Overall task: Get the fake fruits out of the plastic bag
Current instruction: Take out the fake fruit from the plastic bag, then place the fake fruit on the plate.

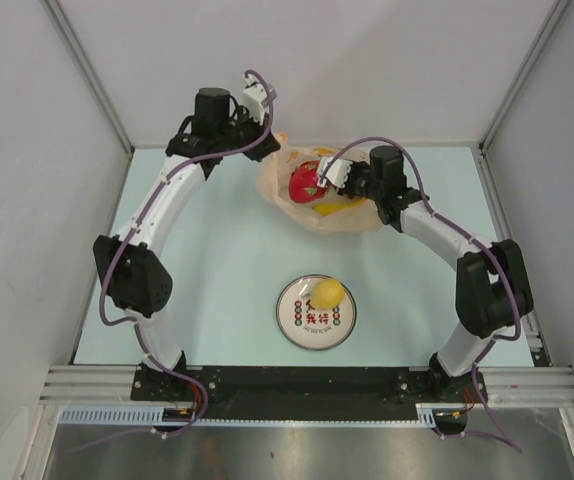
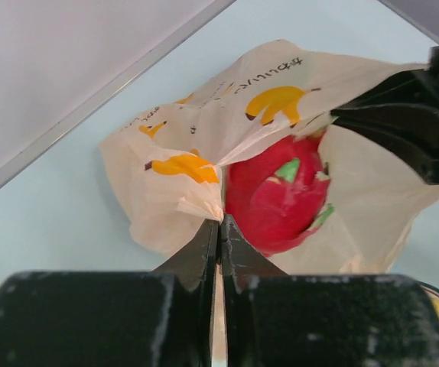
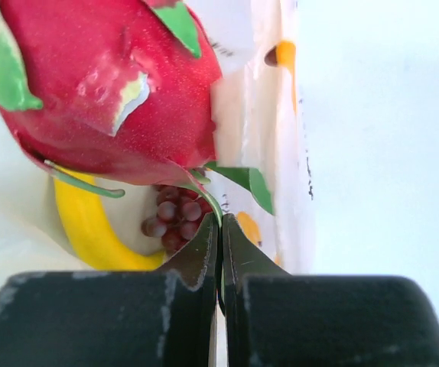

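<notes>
— Where's the bag from where you stand?
— The thin crinkled pale-orange plastic bag (image 1: 367, 215) lies at the far end of the pale blue counter (image 1: 217, 260), its mouth gaping between the two arms.
— And the left pincer?
— The left pincer (image 2: 219, 229) is clamped tight on a fold of the bag's edge, with film bunched right at its tips.
— The right one?
— The right pincer (image 3: 219, 223) is at the bag's mouth with its jaws pressed together. A thin green tip of the red plastic dragon fruit with green tips (image 3: 89, 84) runs straight into them, so it looks pinched by that tip.
— Is that fruit out?
— No. It sits in the opening with bag film around it, above the others.
— What others?
— A curved yellow plastic banana (image 3: 89, 229) and a small dark purple-red grape bunch (image 3: 175, 218), both beneath it inside the bag and side by side.
— Anything outside?
— The round yellow plastic lemon (image 1: 329, 292) rests on the round white plate with red characters (image 1: 289, 330), toward its far right edge. The plate is mid-counter, nearer the arm bases and well apart from the bag.
</notes>
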`<action>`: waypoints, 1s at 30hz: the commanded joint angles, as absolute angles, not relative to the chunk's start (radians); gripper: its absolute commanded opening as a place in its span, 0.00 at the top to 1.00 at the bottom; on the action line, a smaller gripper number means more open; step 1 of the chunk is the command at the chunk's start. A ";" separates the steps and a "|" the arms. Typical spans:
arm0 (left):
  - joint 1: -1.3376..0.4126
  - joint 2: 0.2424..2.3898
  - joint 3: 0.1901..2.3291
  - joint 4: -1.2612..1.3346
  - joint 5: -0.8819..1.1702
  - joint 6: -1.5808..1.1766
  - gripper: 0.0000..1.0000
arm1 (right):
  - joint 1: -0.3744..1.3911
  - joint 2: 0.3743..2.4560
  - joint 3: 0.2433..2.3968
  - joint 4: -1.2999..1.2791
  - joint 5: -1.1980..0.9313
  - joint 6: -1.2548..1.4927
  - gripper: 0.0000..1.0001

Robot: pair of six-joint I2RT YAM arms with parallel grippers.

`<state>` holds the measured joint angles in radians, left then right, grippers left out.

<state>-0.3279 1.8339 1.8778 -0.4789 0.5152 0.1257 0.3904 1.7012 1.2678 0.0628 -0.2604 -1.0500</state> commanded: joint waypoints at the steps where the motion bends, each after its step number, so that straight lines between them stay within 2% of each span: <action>1: -0.319 1.827 1.945 -0.492 0.473 0.176 0.88 | 0.397 1.585 1.232 0.262 -0.305 -1.088 1.00; 3: -0.318 1.818 1.962 -0.508 0.457 0.196 0.68 | 0.400 1.536 1.209 0.294 -0.308 -1.091 1.00; 4: -0.314 1.813 1.982 -0.514 0.456 0.201 0.50 | 0.402 1.519 1.203 0.311 -0.310 -1.091 1.00; 6: -0.314 1.789 2.011 -0.531 0.430 0.198 0.35 | 0.405 1.464 1.184 0.321 -0.325 -1.094 1.00; 7: -0.313 1.780 2.038 -0.529 0.417 0.189 0.17 | 0.408 1.445 1.177 0.324 -0.340 -1.100 1.00; 9: -0.313 1.737 2.083 -0.531 0.419 0.175 0.07 | 0.422 1.383 1.157 0.305 -0.357 -1.112 1.00; 15: -0.313 1.613 2.099 -0.523 0.586 0.164 0.08 | 0.491 1.243 1.120 0.183 -0.387 -1.156 1.00; 20: -0.311 1.531 2.020 -0.563 0.881 0.083 0.13 | 0.621 1.114 1.101 0.077 -0.341 -1.256 1.00; 26: -0.311 1.335 1.702 -0.433 1.095 -0.096 0.13 | 0.765 1.011 1.083 -0.072 -0.269 -1.365 1.00; 30: -0.318 1.253 1.522 -0.379 1.146 -0.134 0.19 | 0.868 0.980 1.083 -0.113 -0.172 -1.394 1.00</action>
<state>-0.3164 1.2961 1.6348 -0.4435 1.0142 -0.0437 0.7856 1.0340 1.0740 -0.1040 -0.2882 -1.3277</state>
